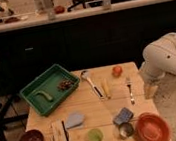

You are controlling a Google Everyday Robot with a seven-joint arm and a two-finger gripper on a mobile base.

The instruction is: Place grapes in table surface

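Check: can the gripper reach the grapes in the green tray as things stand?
Probably yes. The gripper hangs beside the table, near the fork, jaws open; the grapes lie uncovered in the green tray at the opposite side. Nothing stands over them, though it's a long reach.

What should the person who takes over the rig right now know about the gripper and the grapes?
Gripper: open, empty, hanging well above table height by the table's right edge, far from the tray.
Grapes: in the green tray at the table's back left corner, near the tray's right end, apart from the green vegetable.
Table: bare wood is free just right of the tray.
Done: nothing; the grapes are not yet picked.
Left: reach to the tray, grasp the grapes, lift them out, and set them on the table.
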